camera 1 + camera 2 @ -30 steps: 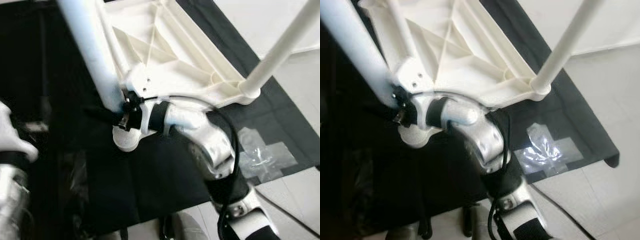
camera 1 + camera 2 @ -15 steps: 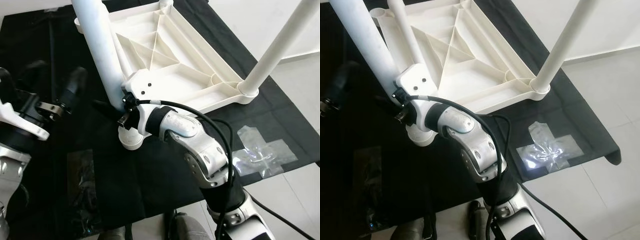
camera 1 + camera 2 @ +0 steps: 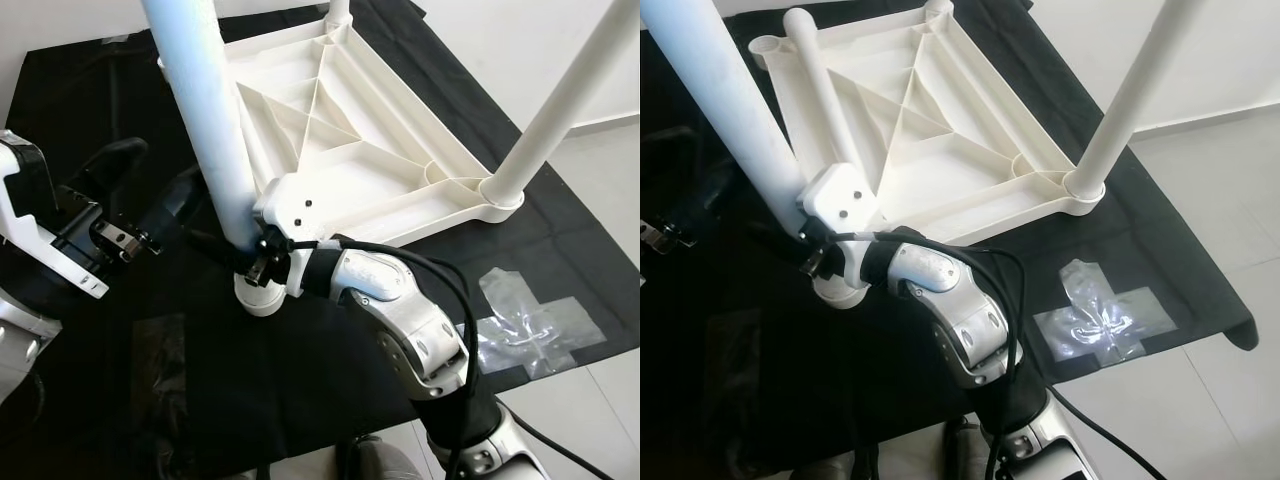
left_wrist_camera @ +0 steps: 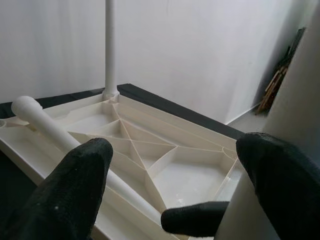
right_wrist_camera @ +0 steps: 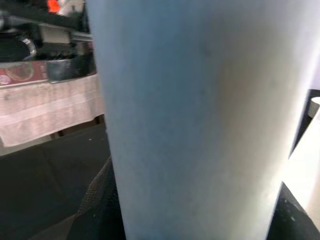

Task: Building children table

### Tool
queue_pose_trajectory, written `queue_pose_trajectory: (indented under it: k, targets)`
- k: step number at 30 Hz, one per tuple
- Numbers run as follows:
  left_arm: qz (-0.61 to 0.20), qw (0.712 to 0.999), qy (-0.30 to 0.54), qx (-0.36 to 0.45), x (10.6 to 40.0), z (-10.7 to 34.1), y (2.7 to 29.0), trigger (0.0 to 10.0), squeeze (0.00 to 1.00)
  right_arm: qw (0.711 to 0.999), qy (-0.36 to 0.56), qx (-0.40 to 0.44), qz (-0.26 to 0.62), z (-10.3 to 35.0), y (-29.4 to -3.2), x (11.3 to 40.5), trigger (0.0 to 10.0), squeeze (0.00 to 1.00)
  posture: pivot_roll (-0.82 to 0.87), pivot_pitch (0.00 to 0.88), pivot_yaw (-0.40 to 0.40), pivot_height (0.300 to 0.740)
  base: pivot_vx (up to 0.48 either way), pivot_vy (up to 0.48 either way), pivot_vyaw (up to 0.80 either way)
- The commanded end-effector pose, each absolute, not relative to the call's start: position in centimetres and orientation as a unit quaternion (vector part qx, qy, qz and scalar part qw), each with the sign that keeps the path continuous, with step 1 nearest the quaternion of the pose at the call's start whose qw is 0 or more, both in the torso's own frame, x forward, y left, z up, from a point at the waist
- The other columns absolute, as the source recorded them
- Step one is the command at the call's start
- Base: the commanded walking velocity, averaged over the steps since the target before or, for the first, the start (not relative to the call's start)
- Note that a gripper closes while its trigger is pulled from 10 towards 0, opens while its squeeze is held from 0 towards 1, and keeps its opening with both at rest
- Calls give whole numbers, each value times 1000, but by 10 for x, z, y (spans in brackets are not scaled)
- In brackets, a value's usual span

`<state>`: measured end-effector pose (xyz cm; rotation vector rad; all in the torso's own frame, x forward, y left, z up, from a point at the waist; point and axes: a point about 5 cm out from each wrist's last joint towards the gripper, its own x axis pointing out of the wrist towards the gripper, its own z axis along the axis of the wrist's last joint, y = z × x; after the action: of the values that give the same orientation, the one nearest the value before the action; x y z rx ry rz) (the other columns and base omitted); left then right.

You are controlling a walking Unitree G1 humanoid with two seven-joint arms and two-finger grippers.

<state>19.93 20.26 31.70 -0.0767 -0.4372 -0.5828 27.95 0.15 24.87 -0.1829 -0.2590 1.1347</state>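
Note:
The white plastic table top (image 3: 350,150) lies upside down on a black cloth (image 3: 300,380). A thick white leg (image 3: 205,110) stands in the near corner socket (image 3: 258,295). My right gripper (image 3: 235,255) is shut on this leg just above the socket; the right wrist view shows the leg (image 5: 195,115) close up between the fingers (image 5: 95,205). My left gripper (image 3: 168,165) is open just left of the same leg, its fingers (image 4: 70,190) spread apart. Another leg (image 3: 560,100) stands at the right corner. A loose leg (image 3: 825,95) lies in the table top.
A third leg (image 4: 110,45) stands upright at the far corner. A crumpled clear plastic bag (image 3: 530,320) lies on the cloth at the right, and another clear bag (image 3: 160,370) at the near left. White tiled floor (image 3: 1200,150) borders the cloth.
The camera has shifted and sharpened. My left gripper has moved in from the lower left toward the near leg and opened wide. My right gripper stays shut on that leg.

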Motion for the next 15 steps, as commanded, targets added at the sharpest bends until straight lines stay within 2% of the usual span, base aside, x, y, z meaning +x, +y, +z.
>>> queue_pose_trajectory:
  k: [1, 12, 15]
  targets:
    - [-318, 924, -211, -30, 191, 322, 198, 10000, 0, 847, -13, -87, 524, 204, -9, 290, 10000, 0, 34, 291, 7, 740, 0, 0, 0]
    - [-350, 913, -206, -31, 186, 323, 193, 10000, 0, 847, -11, -92, 523, 201, -11, 292, 10000, 0, 40, 282, 5, 740, 0, 0, 0]
    - [-393, 898, -197, -9, 177, 326, 194, 10000, 0, 852, -9, -90, 516, 201, -9, 297, 10000, 0, 39, 270, 4, 740, 0, 0, 0]
